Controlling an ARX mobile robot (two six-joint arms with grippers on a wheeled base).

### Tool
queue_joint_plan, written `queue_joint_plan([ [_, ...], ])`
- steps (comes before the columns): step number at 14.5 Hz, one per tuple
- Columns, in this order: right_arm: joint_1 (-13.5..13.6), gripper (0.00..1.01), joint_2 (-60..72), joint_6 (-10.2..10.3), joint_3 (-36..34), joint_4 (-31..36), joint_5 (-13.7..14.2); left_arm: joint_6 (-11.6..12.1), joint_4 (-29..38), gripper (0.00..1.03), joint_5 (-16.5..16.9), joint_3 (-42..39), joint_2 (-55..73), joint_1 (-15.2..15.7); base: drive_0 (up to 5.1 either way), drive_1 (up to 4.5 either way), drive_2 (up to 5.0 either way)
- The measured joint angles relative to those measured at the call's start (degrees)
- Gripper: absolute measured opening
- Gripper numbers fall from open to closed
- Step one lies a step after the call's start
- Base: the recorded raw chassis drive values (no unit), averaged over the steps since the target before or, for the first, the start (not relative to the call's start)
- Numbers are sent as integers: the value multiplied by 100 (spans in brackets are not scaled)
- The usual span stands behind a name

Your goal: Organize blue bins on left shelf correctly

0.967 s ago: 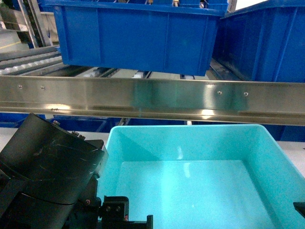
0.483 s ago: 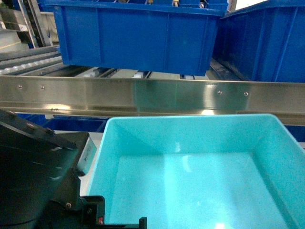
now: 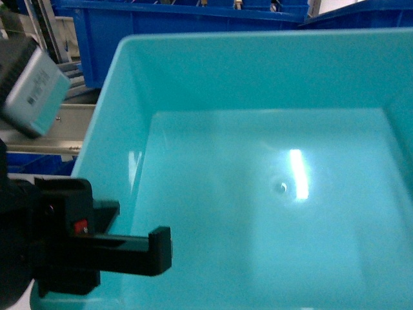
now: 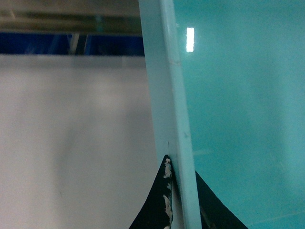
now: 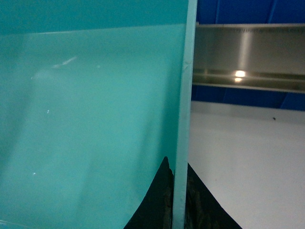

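While the bin [image 3: 271, 194] fills most of the head view, it sits tilted up in front of the shelf [image 3: 64, 126], whose steel rail only peeks out at far left. Both grippers are clamped on it: the left gripper [image 4: 177, 200] has its black fingers either side of the left rim, and the right gripper [image 5: 177, 200] pinches the right rim the same way. Inside, the bin holds nothing, just a light glare on the floor. Royal-blue crates [image 3: 181, 19] show above the far rim. Under the bin both wrist views show a pale flat surface [image 4: 71, 143], with the rail beyond. Left arm's black housing [image 3: 58, 252] sits near-left.
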Motion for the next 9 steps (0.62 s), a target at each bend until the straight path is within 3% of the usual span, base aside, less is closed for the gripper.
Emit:
queue_joint_plan([
  [2,-2,2,-205,107,-4,-107,-7,162,-24,2,-20,-13,-197,0,0,0,0],
  [8,-2,2,-184,166,-37,-116,-20,170,-35,2,-13,-42,-177,-11,0,0,0],
  [9,-2,2,-184,166,-37,-133,-20,181,-35,2,-13,-42,-177,-11,-447,68,411],
])
